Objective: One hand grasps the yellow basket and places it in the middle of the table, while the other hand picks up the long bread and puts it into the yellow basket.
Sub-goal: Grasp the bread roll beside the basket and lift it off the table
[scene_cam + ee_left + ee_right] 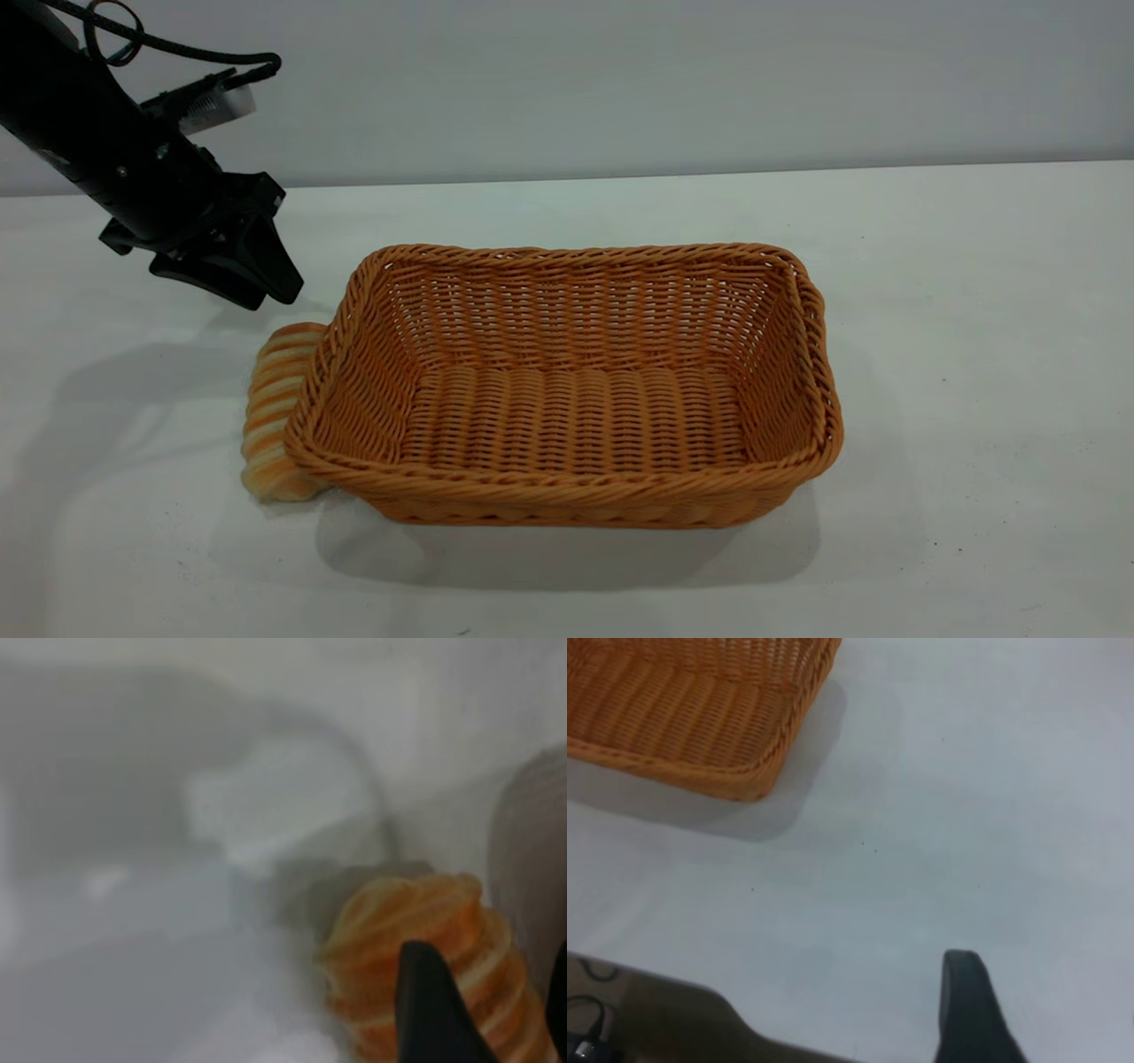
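The yellow basket (pixel 567 390) stands empty near the middle of the white table (pixel 974 310); one corner shows in the right wrist view (pixel 700 718). The long bread (pixel 276 408) lies on the table, pressed against the basket's left side, outside it. My left gripper (pixel 270 297) hangs open just above the bread's far end. In the left wrist view the bread (pixel 425 921) lies under and between the spread fingers (pixel 434 1010). My right gripper (pixel 1054 961) is out of the exterior view. It hovers over bare table off a corner of the basket, with one finger (pixel 966 1010) showing.
A grey wall (pixel 620 80) runs behind the table. The table's edge and a dark floor with cables (pixel 620 1019) show in the right wrist view. The left arm's black cable (pixel 177 49) loops above its wrist.
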Tool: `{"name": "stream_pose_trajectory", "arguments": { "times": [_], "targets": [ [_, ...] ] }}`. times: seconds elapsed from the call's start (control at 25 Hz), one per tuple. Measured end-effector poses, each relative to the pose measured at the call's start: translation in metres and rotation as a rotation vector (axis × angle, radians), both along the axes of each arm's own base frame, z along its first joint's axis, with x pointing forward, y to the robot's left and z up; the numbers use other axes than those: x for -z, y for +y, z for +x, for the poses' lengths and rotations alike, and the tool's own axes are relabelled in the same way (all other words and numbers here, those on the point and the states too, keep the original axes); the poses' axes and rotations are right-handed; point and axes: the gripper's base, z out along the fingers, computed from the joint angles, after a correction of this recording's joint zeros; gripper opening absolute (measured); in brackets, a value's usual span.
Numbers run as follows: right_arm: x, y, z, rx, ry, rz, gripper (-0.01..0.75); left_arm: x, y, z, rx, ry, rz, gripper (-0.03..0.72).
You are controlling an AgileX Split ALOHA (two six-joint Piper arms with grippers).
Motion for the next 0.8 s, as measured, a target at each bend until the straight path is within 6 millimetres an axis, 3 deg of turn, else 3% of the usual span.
{"name": "stream_pose_trajectory", "arguments": {
  "times": [0.52, 0.64, 0.76, 0.8],
  "targets": [
    [0.0, 0.0, 0.0, 0.004, 0.0, -0.001, 0.42, 0.044, 0.0, -0.005, 0.01, 0.114, -0.009, 0.361],
    [0.0, 0.0, 0.0, 0.004, 0.0, 0.0, 0.411, 0.049, 0.0, -0.005, 0.011, 0.122, -0.009, 0.239],
    [0.0, 0.0, 0.0, 0.005, 0.001, 0.002, 0.39, 0.05, 0.0, -0.005, 0.021, 0.117, -0.002, 0.063],
    [0.0, 0.0, 0.0, 0.005, 0.001, 0.002, 0.381, 0.05, 0.0, -0.005, 0.026, 0.116, 0.0, 0.048]
  ]
}}
